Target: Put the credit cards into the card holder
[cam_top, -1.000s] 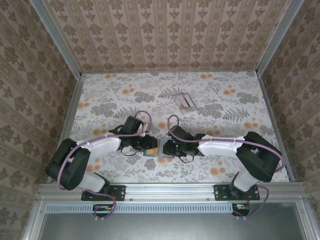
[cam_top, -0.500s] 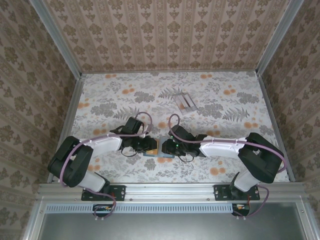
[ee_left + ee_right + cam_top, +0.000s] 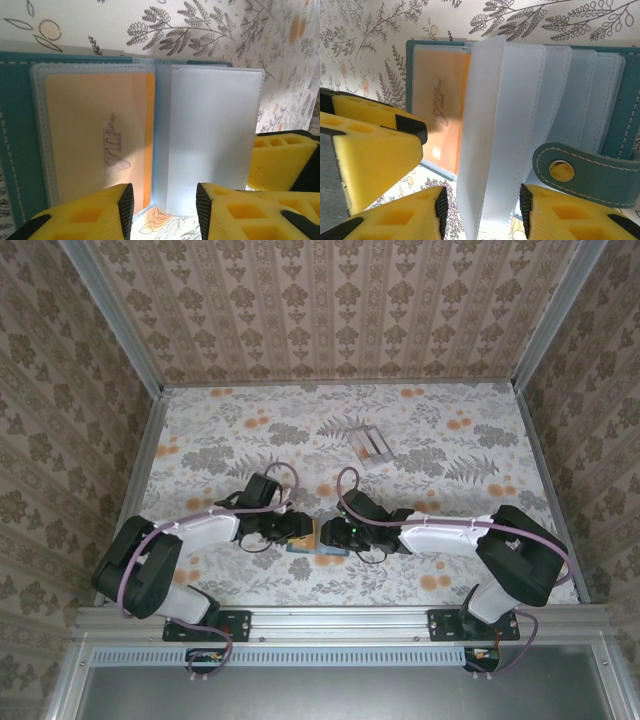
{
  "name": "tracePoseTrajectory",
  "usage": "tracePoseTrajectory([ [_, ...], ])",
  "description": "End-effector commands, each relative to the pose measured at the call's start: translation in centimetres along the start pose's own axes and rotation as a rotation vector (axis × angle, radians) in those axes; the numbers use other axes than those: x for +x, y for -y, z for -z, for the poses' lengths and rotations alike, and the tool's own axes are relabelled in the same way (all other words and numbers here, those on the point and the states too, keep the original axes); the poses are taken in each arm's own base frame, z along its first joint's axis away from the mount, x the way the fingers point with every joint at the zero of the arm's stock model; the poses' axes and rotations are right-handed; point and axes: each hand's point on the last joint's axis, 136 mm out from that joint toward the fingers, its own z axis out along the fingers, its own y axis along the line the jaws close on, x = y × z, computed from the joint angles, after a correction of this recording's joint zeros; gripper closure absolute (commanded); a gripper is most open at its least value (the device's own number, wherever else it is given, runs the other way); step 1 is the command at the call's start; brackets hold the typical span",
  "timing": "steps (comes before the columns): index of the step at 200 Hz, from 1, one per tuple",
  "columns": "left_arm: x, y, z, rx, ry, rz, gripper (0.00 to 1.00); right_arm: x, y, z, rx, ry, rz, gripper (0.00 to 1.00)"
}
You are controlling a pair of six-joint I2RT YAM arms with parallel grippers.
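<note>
The teal card holder point(image 3: 318, 542) lies open on the table between my two grippers. An orange credit card point(image 3: 95, 135) marked VIP sits inside its left clear sleeve. My left gripper point(image 3: 164, 200) is open, its fingers either side of the near edge of a pale sleeve point(image 3: 210, 130). My right gripper point(image 3: 481, 205) is open too, with an upright pale sleeve point(image 3: 495, 130) between its fingers. The holder's snap tab point(image 3: 585, 172) lies beside the right finger. A pale slotted tray lies on the table farther back.
The floral tablecloth point(image 3: 450, 440) covers the table, with patterned walls on three sides. The two grippers point(image 3: 290, 530) point(image 3: 340, 532) are nearly touching over the holder; the right gripper's yellow finger point(image 3: 280, 160) shows close by in the left wrist view.
Both grippers' jaws have widened over the last second. The arms have barely shifted and the holder stays in place.
</note>
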Motion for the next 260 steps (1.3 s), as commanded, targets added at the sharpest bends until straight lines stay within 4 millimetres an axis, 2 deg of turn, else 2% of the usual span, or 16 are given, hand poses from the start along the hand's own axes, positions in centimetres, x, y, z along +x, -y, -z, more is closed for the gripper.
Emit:
tracePoseTrajectory([
  [1, -0.2, 0.2, 0.8, 0.027, 0.02, 0.006, 0.58, -0.8, -1.1, 0.4, -0.05, 0.023, -0.002, 0.52],
  [69, -0.6, 0.7, 1.1, 0.071, 0.025, 0.012, 0.52, -1.2, -2.3, 0.2, -0.099, 0.036, 0.013, 0.48],
  [99, -0.6, 0.5, 0.9, 0.07, 0.021, 0.018, 0.52, -1.1, -2.3, -0.2, -0.094, 0.023, 0.015, 0.5],
  [117, -0.5, 0.4, 0.9, 0.066, 0.02, 0.02, 0.52, -1.1, -1.3, 0.1, -0.052, 0.031, 0.0, 0.51],
  [134, -0.4, 0.2, 0.9, 0.058, 0.021, 0.021, 0.52, -1.4, -0.1, 1.2, 0.018, 0.059, 0.01, 0.5],
  [156, -0.5, -0.1, 0.8, 0.047, 0.023, 0.025, 0.52, -1.6, 0.2, 2.4, 0.038, 0.076, 0.023, 0.51],
  [196, -0.3, -0.4, 0.7, 0.038, 0.018, 0.025, 0.52, -1.4, 1.8, 2.4, 0.1, 0.054, -0.009, 0.66],
  [238, -0.4, -1.3, 0.7, -0.009, 0.029, 0.027, 0.52, -1.0, 2.9, 2.5, 0.161, 0.045, -0.032, 0.62],
  [260, -0.2, -1.5, 0.8, -0.018, 0.026, 0.023, 0.52, -0.3, 2.6, 2.2, 0.152, 0.02, -0.03, 0.59],
])
